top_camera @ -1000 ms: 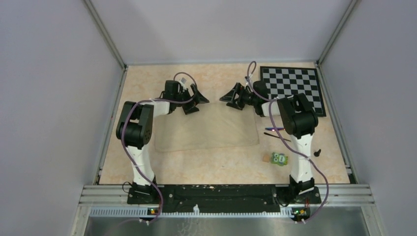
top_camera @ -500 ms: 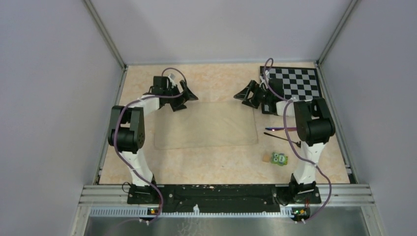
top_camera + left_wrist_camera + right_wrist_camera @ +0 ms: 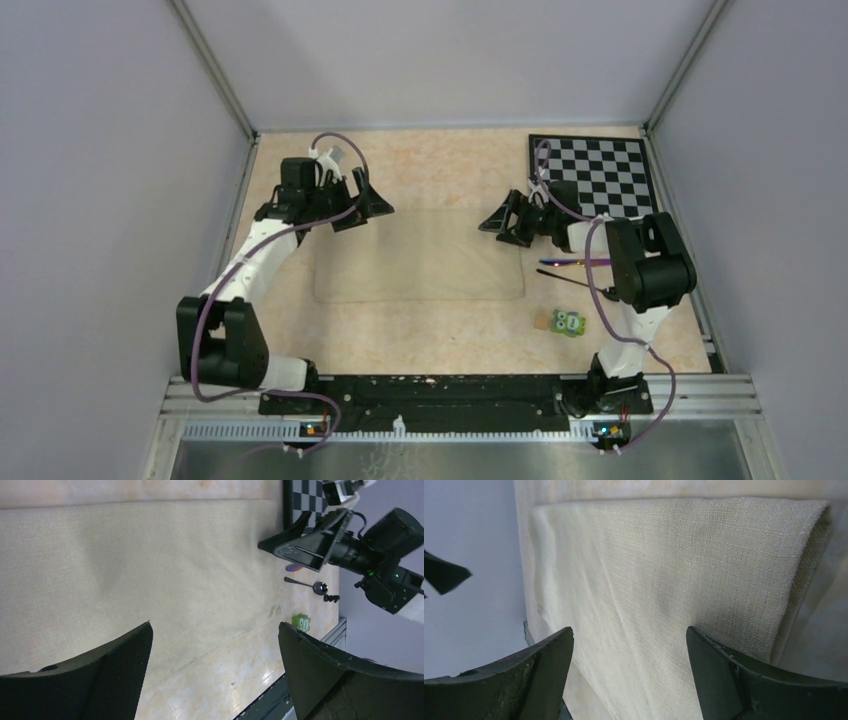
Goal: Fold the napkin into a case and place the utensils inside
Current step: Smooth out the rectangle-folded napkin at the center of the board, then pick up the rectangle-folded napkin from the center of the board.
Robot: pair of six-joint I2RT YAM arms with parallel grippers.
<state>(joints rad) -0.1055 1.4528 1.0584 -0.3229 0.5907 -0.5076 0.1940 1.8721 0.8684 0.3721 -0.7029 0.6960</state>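
Note:
The beige napkin [image 3: 420,255] lies flat mid-table as a wide rectangle, doubled over, with a fold along one edge [image 3: 819,540]. No narrow case is in view. My left gripper [image 3: 365,205] hovers open just off the napkin's far left corner, nothing between its fingers [image 3: 215,625]. My right gripper [image 3: 500,220] stands open at the far right corner, looking along the cloth [image 3: 629,630]. The utensils [image 3: 563,268], thin dark pieces with one purple-tinted [image 3: 294,568], lie on the tabletop right of the napkin, partly under the right arm.
A black-and-white chessboard [image 3: 600,175] fills the far right corner. A small green block [image 3: 570,322] sits near the right arm's base, and a tiny black knob [image 3: 330,598] lies by the utensils. Grey walls enclose the table on three sides.
Both open grippers have drawn apart from the napkin's far edge, the left going left, the right going right and slightly nearer. The left arm's elbow swung out left. The napkin now lies flat.

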